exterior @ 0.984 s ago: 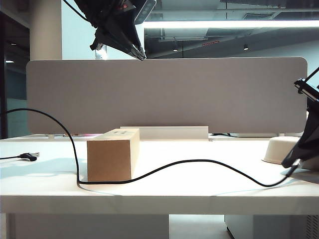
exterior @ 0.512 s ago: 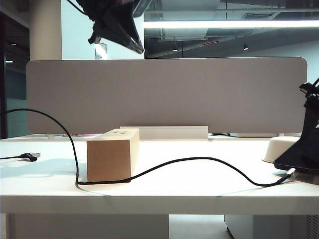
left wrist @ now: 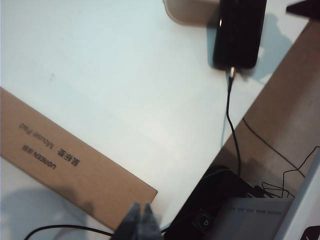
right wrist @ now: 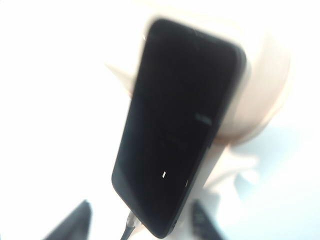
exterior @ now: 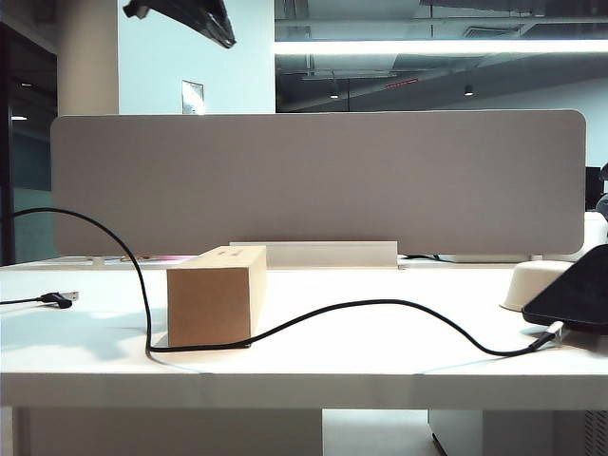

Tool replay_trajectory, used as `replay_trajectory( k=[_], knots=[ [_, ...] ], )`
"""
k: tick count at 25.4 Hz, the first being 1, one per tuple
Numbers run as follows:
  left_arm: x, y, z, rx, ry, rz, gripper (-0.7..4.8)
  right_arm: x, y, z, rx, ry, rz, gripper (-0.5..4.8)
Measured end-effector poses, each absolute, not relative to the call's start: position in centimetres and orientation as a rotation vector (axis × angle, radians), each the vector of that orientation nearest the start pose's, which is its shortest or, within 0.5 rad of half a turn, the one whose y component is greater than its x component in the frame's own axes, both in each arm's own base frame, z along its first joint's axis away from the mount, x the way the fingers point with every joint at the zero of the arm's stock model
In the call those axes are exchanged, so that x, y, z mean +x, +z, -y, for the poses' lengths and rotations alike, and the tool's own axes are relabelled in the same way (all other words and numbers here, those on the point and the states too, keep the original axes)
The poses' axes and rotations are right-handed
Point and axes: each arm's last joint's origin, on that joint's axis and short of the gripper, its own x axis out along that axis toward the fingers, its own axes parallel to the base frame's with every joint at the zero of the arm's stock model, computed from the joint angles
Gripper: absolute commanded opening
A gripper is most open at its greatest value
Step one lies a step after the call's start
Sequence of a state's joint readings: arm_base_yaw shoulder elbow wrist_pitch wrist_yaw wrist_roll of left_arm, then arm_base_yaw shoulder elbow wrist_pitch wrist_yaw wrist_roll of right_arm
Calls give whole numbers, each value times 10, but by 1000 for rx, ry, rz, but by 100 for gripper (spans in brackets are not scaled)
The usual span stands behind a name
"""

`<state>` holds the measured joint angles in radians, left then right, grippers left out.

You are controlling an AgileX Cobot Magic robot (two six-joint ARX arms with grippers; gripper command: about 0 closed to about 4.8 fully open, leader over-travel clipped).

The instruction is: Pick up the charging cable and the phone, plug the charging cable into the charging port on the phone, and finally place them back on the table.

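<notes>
The black phone point(exterior: 573, 298) lies tilted at the right of the white table point(exterior: 380, 372), its upper end propped on a white bowl point(exterior: 534, 283). The charging cable's silvery plug point(exterior: 552, 332) sits in the charging port on the phone's short edge, and the black cord point(exterior: 380, 306) runs left round a cardboard box to its USB plug point(exterior: 57, 299). In the right wrist view my right gripper point(right wrist: 139, 225) stands open, its fingers point(right wrist: 75, 222) on either side of the phone point(right wrist: 175, 130) without touching it. My left gripper point(left wrist: 140, 221) is shut and empty, high above the box point(left wrist: 70, 160).
The cardboard box point(exterior: 215, 296) stands left of the middle, with the cord looping round its front. A grey divider panel point(exterior: 313, 180) runs along the back edge. In the exterior view only the left gripper's point(exterior: 190, 17) underside shows, at the top.
My right gripper has let go of the phone and pulled back out of the exterior view. The phone now rests on the bowl. My left gripper has risen up and to the left.
</notes>
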<state>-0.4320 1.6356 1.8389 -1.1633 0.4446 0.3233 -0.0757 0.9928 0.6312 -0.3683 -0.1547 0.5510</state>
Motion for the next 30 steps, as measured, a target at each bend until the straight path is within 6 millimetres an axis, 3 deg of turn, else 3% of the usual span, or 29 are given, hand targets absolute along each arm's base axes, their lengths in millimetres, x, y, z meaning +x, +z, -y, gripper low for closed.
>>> replay_trajectory(
  k=[2,5,8,12,18,24,30],
  knots=[
    [280,394,143,273,-959,-857,-6,187,240,10,576,-112,-681,91],
    [271,382,139,271,-959,-871,-6,165,262,4,485,-35,-552,35],
    [265,368,136,268,-959,-903,-6,149,265,-2,443,16,-513,-5],
    [256,339,132,261,-957,-962,-6,122,261,-11,387,52,-403,-5],
    [241,325,126,259,-958,-951,-6,91,234,-11,348,43,-273,-5],
    [225,337,119,244,-947,-869,-6,74,210,-9,345,63,-153,-5],
    [211,351,112,237,-941,-809,-6,80,194,-10,331,63,-179,-5]
  ],
)
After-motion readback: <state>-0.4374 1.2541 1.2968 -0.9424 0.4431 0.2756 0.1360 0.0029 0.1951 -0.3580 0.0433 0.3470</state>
